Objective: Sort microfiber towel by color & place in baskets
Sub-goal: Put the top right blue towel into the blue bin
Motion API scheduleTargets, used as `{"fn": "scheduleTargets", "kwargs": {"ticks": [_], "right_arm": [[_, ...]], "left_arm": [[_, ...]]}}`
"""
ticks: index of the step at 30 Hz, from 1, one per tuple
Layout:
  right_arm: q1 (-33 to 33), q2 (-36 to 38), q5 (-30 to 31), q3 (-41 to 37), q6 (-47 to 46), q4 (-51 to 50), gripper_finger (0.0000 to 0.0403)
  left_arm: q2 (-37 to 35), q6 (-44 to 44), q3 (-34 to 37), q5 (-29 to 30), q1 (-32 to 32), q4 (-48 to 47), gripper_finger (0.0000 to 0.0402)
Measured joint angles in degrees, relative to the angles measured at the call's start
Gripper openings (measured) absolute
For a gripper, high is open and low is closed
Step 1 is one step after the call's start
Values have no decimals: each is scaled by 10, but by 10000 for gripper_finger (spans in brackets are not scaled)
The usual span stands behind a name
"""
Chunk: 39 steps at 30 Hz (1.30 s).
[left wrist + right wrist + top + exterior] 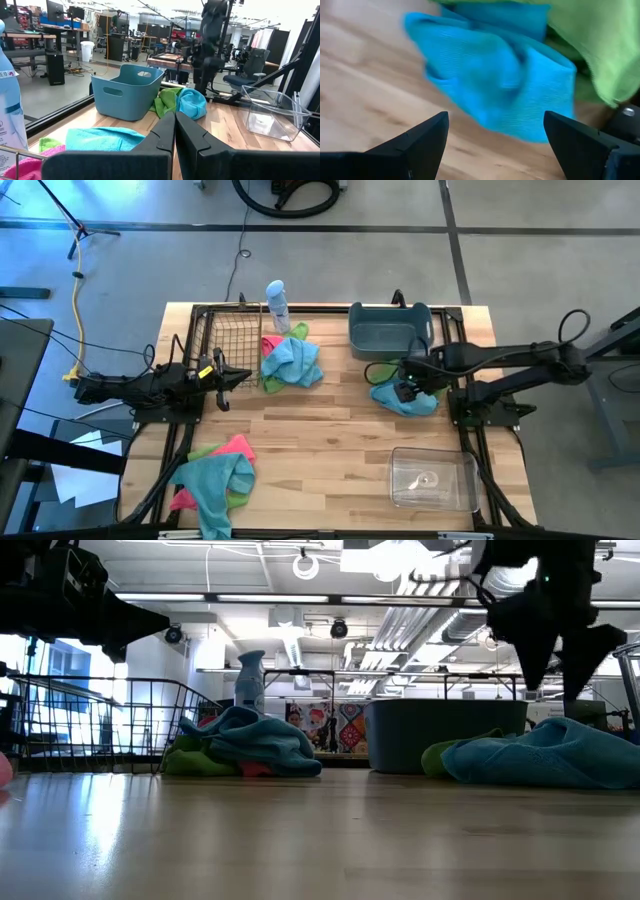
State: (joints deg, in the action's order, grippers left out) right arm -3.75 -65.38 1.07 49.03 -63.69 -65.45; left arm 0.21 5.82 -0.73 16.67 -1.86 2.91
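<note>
Lab — workbenches (30,37), office chairs (250,67)

Overhead, table-level, two wrist views

Wire basket (225,340) at the table's (330,440) far-left corner, bottle (277,305) beside it at the far edge, towel pile (292,358) in front of the bottle. Tub (388,328) far right, towels (405,395) before it. Clear box (432,478) near-right corner. Another pile (215,470) near-left corner.

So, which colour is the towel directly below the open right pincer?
Teal-blue towel, lying beside a lime green one; the right wrist view shows it best.
</note>
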Motion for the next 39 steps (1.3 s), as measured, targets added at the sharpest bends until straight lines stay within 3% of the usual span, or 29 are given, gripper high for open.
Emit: {"fn": "scheduleTargets", "kwargs": {"ticks": [6,23,28,35,37,39], "right_arm": [[0,-21,6,-34,-43,12,323],[0,-127,30,-50,-20,73,309],[0,-126,30,-50,-19,72,231],[0,-122,29,-49,-9,71,37],[1,-116,21,-42,4,69,13],[1,-108,11,-29,10,61,22]], "left_arm": [[1,0,0,0,0,0,0],[1,0,0,0,0,0,0],[1,0,0,0,0,0,0],[1,0,0,0,0,0,0],[1,0,0,0,0,0,0],[1,0,0,0,0,0,0]]}}
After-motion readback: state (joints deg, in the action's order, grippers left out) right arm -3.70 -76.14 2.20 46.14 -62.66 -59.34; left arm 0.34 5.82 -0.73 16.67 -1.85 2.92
